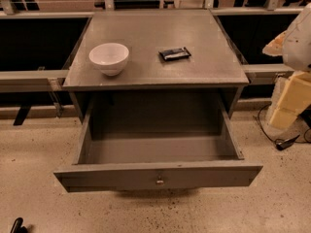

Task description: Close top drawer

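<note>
The top drawer (pixel 158 175) is hanging wide open under the cabinet (pixel 155 33), and the gripper (pixel 17 224), just peeking in at the right edge, open or closed I cannot tell, is probably needing a square push at the central knob (pixel 160 181).

- Flat-topped grey metal bench (pixel 146 28).
- On it at 9 o'clock: upright white round bowl (pixel 109 57).
- At the bowl's 3 o'clock, apart: small flat black packet (pixel 175 54).
- Likely the claw (pixel 17 224): white tip, 3 o'clock edge.
</note>
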Action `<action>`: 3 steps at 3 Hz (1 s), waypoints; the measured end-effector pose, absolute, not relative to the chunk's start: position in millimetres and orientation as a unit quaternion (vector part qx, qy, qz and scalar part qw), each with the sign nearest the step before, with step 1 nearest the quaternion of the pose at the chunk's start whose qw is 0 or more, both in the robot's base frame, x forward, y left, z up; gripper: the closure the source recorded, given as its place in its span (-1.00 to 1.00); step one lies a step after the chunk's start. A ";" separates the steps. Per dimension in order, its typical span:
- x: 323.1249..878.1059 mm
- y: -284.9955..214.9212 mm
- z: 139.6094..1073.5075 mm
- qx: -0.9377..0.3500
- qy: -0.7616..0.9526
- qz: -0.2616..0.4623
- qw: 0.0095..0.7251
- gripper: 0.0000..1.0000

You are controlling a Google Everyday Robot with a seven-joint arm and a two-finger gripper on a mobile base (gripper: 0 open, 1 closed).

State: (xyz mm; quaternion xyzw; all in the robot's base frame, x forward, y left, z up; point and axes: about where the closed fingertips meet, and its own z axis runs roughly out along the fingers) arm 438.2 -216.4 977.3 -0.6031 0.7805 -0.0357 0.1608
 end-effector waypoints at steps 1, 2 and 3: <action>438.2 -216.4 977.3 -0.603 0.780 -0.036 0.161 -1.00; 437.6 -212.7 940.7 -0.599 0.784 -0.009 0.161 -1.00; 427.4 -202.3 877.2 -0.598 0.785 0.020 0.163 -0.65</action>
